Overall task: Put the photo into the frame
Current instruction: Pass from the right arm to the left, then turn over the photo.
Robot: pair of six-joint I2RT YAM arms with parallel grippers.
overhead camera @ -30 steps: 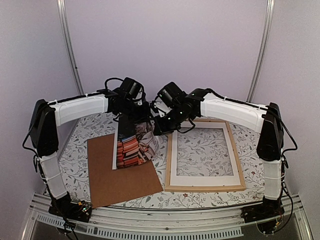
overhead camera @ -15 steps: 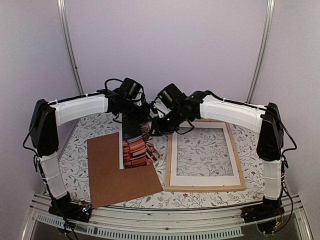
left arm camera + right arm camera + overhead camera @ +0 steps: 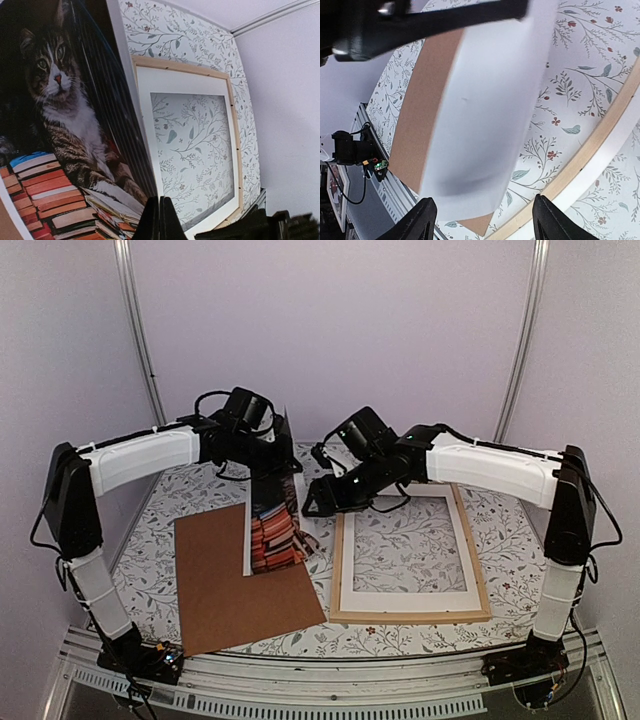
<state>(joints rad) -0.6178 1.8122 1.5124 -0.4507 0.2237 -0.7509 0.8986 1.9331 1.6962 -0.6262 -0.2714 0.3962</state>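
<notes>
One thin print is all the photo [image 3: 272,535] amounts to, and it looks light, glossy and ready to bend. It stands nearly on edge between the two arms, its lower edge down over the brown backing board [image 3: 220,590] on the tabletop [image 3: 150,560], though I cannot tell whether it touches. Its cat side faces the left arm and its plain white back faces the right. The left tool [image 3: 160,217] is pinched fully closed on the upper edge, a narrow grip that I judge would let the sheet sag or swing, and a hard squeeze could crease the paper. The right tool [image 3: 487,220] stands wide apart with nothing between its fingers, the white back just ahead of it. The frame [image 3: 410,617] lies flat to the right, apart from the photo, with a white mat [image 3: 400,598] inside its wooden bars. The best hold, in my view, is at the margins of two opposite edges, one tool each, so the sheet lies flat going down; the slick face may slip under a light grip
</notes>
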